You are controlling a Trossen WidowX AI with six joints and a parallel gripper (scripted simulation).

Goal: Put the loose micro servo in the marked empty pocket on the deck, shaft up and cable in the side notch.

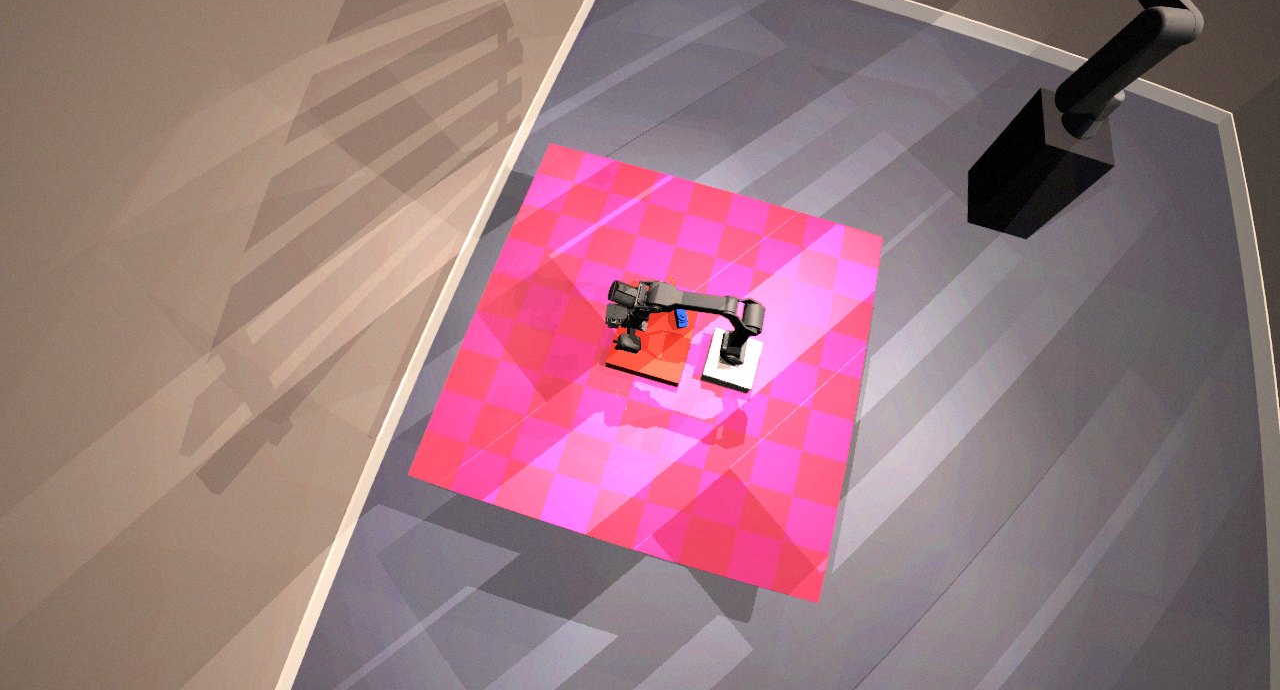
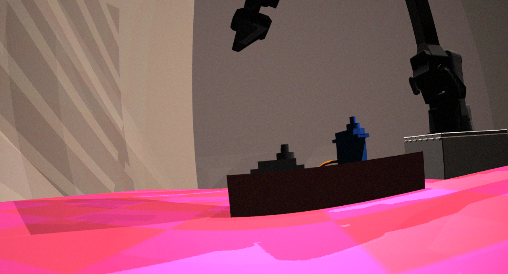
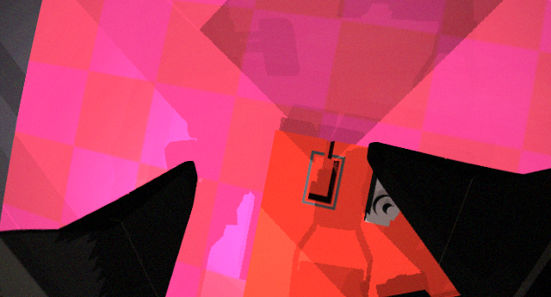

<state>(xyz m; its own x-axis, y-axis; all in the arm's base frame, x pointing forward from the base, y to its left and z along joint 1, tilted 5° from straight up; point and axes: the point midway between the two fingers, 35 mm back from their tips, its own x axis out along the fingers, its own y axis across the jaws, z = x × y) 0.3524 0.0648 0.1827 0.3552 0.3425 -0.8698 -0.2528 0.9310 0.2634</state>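
Note:
The loose blue micro servo (image 1: 681,318) (image 2: 351,149) stands upright on top of the orange-red deck (image 1: 646,362) (image 2: 326,188) (image 3: 269,250), shaft up, on the side toward the arm's base. Its orange cable (image 2: 327,162) trails off to one side. The wrist view shows the marked empty pocket (image 3: 321,198) inside a grey outline, with a dark side notch (image 3: 331,150) at its upper edge. My gripper (image 3: 284,159) is wide open and empty, high above the deck. In the wrist view, the pocket lies between and beyond the fingertips, nearer the right finger. The blue servo is not seen there.
A seated grey servo (image 2: 277,165) (image 3: 381,218) sits beside the pocket, partly behind my right finger in the wrist view. The white base block (image 1: 716,374) of my arm stands near the deck. Another dark arm on a black block (image 1: 1029,189) stands well away on the floor.

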